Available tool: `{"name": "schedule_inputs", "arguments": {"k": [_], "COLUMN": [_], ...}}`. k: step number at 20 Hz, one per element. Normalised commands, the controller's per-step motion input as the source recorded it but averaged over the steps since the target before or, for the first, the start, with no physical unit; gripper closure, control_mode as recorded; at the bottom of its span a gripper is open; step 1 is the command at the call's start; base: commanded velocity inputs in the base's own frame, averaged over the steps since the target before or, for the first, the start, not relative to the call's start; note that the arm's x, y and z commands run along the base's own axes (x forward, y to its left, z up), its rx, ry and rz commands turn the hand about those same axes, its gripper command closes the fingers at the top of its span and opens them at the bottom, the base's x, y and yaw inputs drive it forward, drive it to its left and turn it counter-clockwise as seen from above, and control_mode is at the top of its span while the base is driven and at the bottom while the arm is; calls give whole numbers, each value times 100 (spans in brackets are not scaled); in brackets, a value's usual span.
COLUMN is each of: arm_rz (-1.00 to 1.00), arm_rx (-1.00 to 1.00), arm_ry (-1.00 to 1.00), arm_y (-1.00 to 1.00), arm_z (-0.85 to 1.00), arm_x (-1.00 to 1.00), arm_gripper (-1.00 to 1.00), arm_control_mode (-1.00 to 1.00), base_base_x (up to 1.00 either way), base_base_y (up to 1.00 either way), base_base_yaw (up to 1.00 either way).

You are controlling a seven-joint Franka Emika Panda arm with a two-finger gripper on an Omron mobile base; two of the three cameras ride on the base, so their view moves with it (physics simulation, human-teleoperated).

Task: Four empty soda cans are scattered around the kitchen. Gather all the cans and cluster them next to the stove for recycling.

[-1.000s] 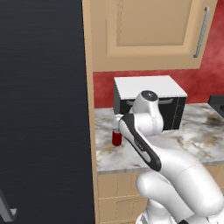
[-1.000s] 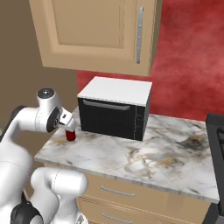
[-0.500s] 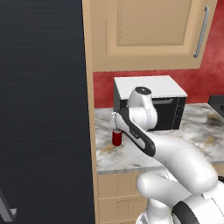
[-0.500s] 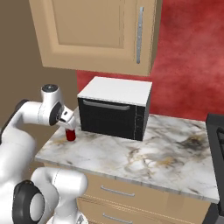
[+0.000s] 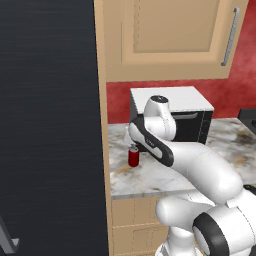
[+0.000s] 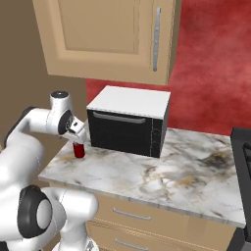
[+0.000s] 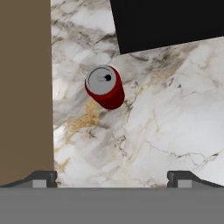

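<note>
One red soda can (image 5: 133, 157) with a silver top stands upright on the marble counter (image 5: 150, 177), close to the tall side panel on the left. It also shows as the can (image 6: 78, 150) and, from above, the can (image 7: 105, 88). My gripper (image 6: 78, 140) hangs just above it and is open. In the hand view, the gripper (image 7: 112, 178) has its fingertips (image 7: 42, 177) spread wide, and the can lies ahead of them, clear of both. The stove (image 6: 242, 149) shows as a dark edge at the far right.
A black microwave (image 6: 128, 122) with a white top stands at the back of the counter, right of the can. A tall brown panel (image 7: 24, 87) borders the can's left side. Wall cabinets (image 6: 108, 39) hang overhead. Bare marble (image 6: 186, 171) stretches toward the stove.
The arm has shifted its elbow a little, and the hand has risen a little above the can. The can has not moved, and the jaws stay open.
</note>
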Motion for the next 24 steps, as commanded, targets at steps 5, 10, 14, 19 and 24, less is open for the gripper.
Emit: {"name": "schedule_inputs", "arguments": {"k": [5, 10, 14, 19, 24], "arm_rz": [0, 0, 0, 0, 0], "arm_rx": [0, 0, 0, 0, 0], "arm_ry": [0, 0, 0, 2, 2], "arm_y": [0, 0, 0, 1, 1], "arm_z": [-14, -12, -7, -5, -5], "arm_x": [4, 1, 12, 27, 24], "arm_gripper": [-100, -100, -100, -100, -100], "arm_control_mode": [-100, -100, -100, -100, -100], "base_base_x": [0, 0, 0, 0, 0], "base_base_y": [0, 0, 0, 0, 0], "base_base_yaw": [0, 0, 0, 0, 0]}}
